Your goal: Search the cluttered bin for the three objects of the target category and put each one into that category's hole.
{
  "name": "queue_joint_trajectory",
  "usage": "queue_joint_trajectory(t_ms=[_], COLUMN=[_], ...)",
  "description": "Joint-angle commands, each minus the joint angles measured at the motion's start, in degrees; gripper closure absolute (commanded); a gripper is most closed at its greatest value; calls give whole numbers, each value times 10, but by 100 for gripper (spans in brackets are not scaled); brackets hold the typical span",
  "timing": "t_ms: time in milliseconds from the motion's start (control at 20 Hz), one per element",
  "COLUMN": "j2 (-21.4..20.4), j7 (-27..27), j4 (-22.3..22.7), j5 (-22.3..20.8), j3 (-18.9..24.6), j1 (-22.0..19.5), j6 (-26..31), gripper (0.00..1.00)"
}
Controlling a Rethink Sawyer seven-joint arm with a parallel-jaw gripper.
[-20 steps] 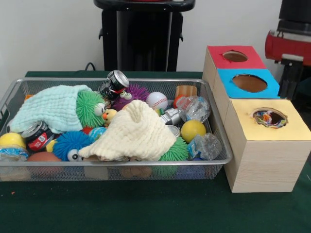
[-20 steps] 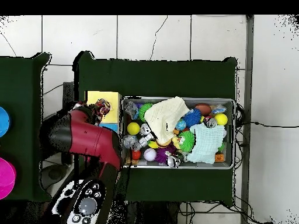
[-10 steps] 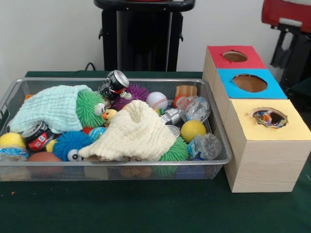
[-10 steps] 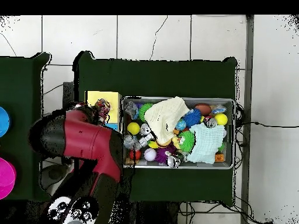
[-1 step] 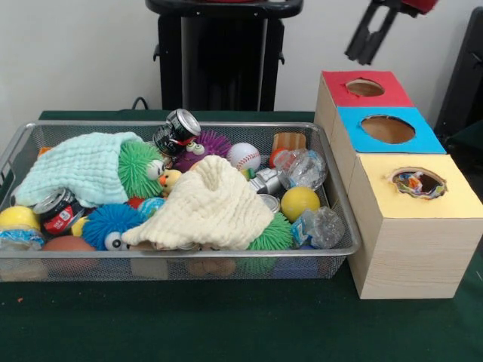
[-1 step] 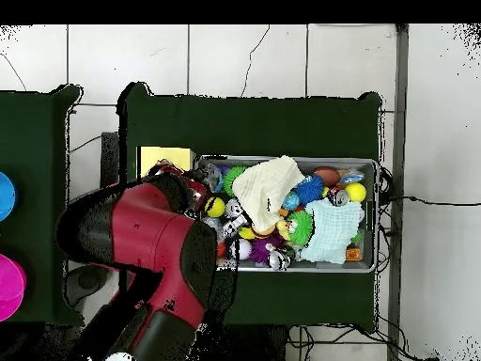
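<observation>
Gripper of mine hangs above the red-topped wooden box — fingers closed, empty. Silver wire-mesh bin sits beside it — crammed with toys.

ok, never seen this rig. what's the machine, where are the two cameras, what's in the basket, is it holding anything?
It is a single red and black robot arm. One camera faces it across the table; the other looks straight down. On the green table sits a wire basket of clutter: two cloths, spiky balls, cans, a baseball, a yellow ball. Beside it stand three boxes with holes: red, blue, yellow. The gripper hangs above the red box; nothing visible is held.
</observation>
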Motion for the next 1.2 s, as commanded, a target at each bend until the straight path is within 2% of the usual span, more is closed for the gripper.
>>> queue_joint_trajectory(t_ms=[50, 450, 750, 900, 950, 1050, 1200], j2=[37, 20, 19, 22, 20, 23, 9], j7=[117, 104, 95, 84, 81, 79, 73], j4=[57, 121, 148, 149, 154, 154, 170], j5=[-40, -40, -40, -46, -49, -51, -63], j3=[-1, 64, 86, 82, 84, 79, 96], j1=[-34, -88, -111, -114, -117, -116, -136], j6=[-91, -195, -225, -227, -239, -238, -253], gripper=[100, 100, 100, 100, 0, 0, 0])
